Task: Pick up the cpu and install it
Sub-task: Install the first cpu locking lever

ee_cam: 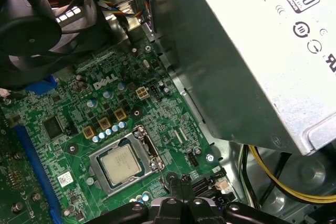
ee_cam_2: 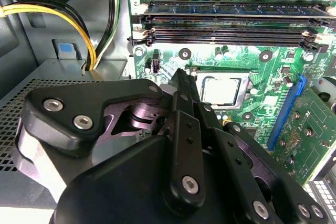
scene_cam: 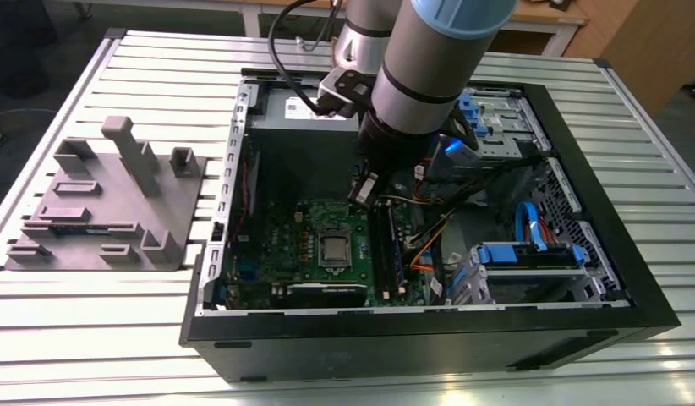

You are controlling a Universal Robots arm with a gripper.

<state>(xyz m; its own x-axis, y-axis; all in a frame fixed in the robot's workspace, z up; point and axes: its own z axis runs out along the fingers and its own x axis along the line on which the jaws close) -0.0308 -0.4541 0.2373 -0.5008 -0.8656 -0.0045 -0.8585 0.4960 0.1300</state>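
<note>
The cpu (ee_cam: 121, 163), a small square chip with a shiny silver top, lies flat in the metal socket frame (ee_cam: 148, 149) on the green motherboard (ee_cam: 79, 108). It also appears in the second wrist view (ee_cam_2: 220, 90) and in the exterior view (scene_cam: 336, 247). My gripper (ee_cam_2: 181, 74) hangs above the board just beside the socket, apart from the chip. Its black fingers are shut together with nothing between them. In the exterior view the gripper (scene_cam: 366, 191) is inside the open computer case (scene_cam: 438, 326), above the socket.
A large grey power supply box (ee_cam: 252, 51) stands close beside the gripper. A black fan (ee_cam: 31, 30), memory slots (ee_cam_2: 226, 30), a blue card slot (ee_cam_2: 286, 114) and yellow cables (ee_cam_2: 52, 14) surround the socket. A grey fixture block (scene_cam: 100, 203) sits outside the case at the exterior view's left.
</note>
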